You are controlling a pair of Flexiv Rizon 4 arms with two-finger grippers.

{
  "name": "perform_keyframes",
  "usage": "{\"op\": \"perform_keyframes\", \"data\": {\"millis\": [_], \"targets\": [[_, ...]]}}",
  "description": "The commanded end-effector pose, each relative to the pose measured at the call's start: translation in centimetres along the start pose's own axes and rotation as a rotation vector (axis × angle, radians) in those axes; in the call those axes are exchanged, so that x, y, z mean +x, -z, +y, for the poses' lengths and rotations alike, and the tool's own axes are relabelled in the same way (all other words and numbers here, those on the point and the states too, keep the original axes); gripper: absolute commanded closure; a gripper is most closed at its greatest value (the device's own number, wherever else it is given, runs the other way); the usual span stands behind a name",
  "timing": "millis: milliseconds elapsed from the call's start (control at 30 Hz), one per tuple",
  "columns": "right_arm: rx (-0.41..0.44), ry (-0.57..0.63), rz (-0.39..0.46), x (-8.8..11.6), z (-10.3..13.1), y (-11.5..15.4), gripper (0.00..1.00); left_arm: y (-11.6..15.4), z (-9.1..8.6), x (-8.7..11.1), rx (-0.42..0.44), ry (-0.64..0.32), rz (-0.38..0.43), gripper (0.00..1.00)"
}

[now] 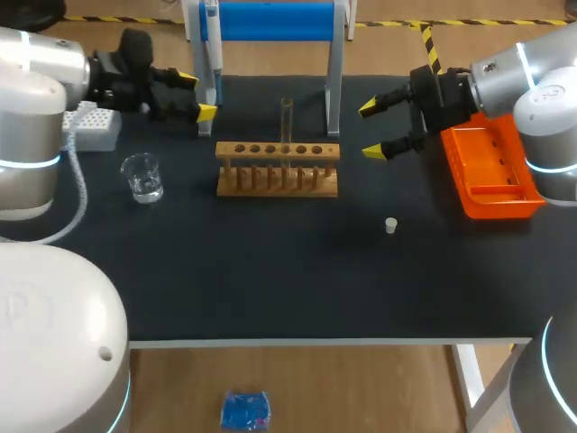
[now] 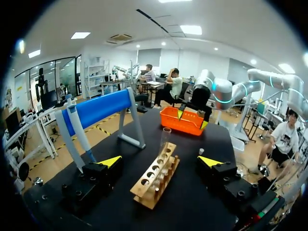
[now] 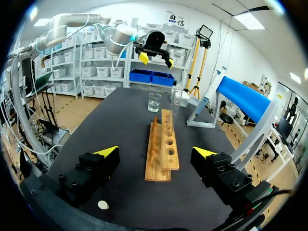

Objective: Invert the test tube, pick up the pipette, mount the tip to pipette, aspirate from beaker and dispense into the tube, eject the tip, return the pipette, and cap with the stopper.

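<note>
Black surface (image 1: pixel 270 289) is stretching wide here, and nearest to us a small white stopper (image 1: pixel 391 225) is lying on its own, well apart from everything else. Moving further in, a glass beaker (image 1: pixel 141 177) is sitting over on the left with a little clear liquid in it. A wooden rack (image 1: pixel 278 169) is standing mid-surface, and the test tube (image 1: pixel 287 117) is standing upright in it. An orange tray (image 1: pixel 491 176) is sitting off to the right. The right claw (image 1: pixel 371 129) is hovering between rack and tray, released, fingers spread, gripping nothing. A white tip box (image 1: pixel 90 126) is sitting by the left arm. The left claw (image 1: pixel 196 95) is hanging released and empty too, near the pipette (image 1: pixel 213 45), which is hanging on the blue stand (image 1: pixel 270 23) at the far edge.
</note>
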State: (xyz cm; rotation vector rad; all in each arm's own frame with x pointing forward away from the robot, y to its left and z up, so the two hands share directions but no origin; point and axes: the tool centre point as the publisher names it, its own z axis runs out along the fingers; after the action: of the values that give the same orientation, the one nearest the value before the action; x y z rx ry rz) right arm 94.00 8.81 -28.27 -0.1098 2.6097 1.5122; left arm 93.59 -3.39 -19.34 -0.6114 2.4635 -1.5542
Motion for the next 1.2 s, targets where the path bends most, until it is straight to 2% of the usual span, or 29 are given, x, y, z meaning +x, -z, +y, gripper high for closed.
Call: {"op": "perform_keyframes", "data": {"millis": [33, 567, 1200], "targets": [[0.002, 0.0, 0.0, 0.0, 0.0, 0.1, 0.0, 1.4, 0.0, 0.3, 0.002, 0.0, 0.001, 0.0], [0.002, 0.0, 0.0, 0.0, 0.0, 0.1, 0.0, 1.4, 0.0, 0.3, 0.002, 0.0, 0.001, 0.0], [0.002, 0.0, 0.0, 0.0, 0.0, 0.1, 0.0, 11.8, 7.3, -8.4, -0.062, 0.119, -0.287, 0.0]]}}
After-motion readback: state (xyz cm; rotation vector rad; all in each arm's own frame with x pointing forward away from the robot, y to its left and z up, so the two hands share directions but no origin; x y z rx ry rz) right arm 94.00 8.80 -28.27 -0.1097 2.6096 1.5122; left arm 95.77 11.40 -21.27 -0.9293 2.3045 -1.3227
